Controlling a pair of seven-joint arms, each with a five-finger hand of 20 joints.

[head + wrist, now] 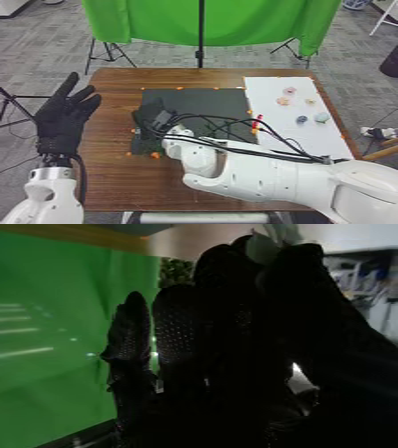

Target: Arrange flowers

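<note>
My left hand point(62, 122) is raised over the table's left edge, its fingers straight and spread. Over the black mat point(220, 102), my right hand point(153, 118) is dark against dark, so its outline is hard to make out. In the right wrist view, the tips of my right hand point(222, 329) pinch a pale, whitish-green thing point(263, 249), perhaps a flower or leaf. Beyond the fingers appears a speckled green patch point(176, 271). On the white sheet point(275, 135) lie a pink flower point(290, 90), a peach one point(282, 101), a small yellowish one point(310, 101), a blue one point(301, 119) and a pale green one point(322, 117).
The brown table point(115, 180) carries the mat and sheet side by side. A red stick-like item point(258, 122) lies by the sheet's left edge. Small orange pieces point(155, 155) dot the mat's border. Behind the table hangs a green cloth point(155, 22) on stands.
</note>
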